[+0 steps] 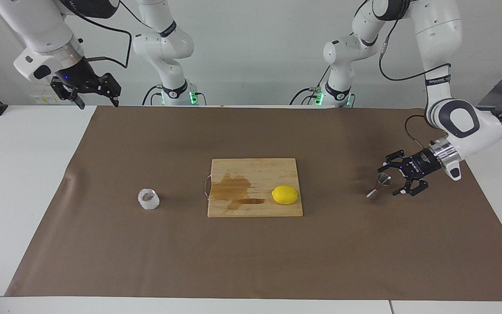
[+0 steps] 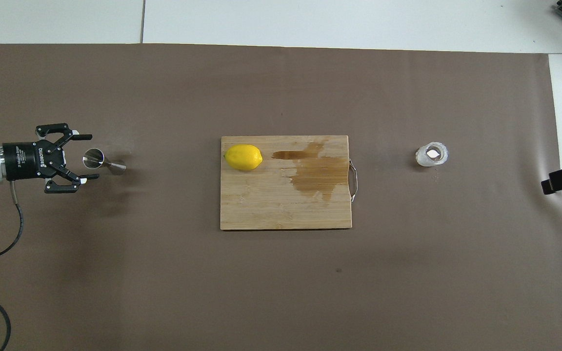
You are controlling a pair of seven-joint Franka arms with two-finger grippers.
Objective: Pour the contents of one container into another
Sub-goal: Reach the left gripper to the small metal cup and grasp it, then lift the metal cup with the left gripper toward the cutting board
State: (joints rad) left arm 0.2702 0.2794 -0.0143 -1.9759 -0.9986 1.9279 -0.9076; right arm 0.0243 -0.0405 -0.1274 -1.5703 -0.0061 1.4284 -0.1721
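Toward the right arm's end from the stained wooden cutting board (image 1: 255, 187), the small bumpy clear glass cup (image 1: 148, 199) stands alone; the right gripper (image 1: 95, 97) waits high, fingers spread. Toward the left arm's end, the shiny hourglass steel jigger (image 1: 378, 186) stands between the left gripper's (image 1: 397, 174) open jaws; a skewed closing could topple it. Both views show its open mouth.

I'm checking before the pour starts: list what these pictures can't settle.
- Glass cup: contents unreadable in either view; too small, walls bumpy.
- Right gripper: in the overhead view only a dark corner shows, cut off by the edge.
- Steel jigger: whether it holds liquid; too small. The left gripper sits open beside it.
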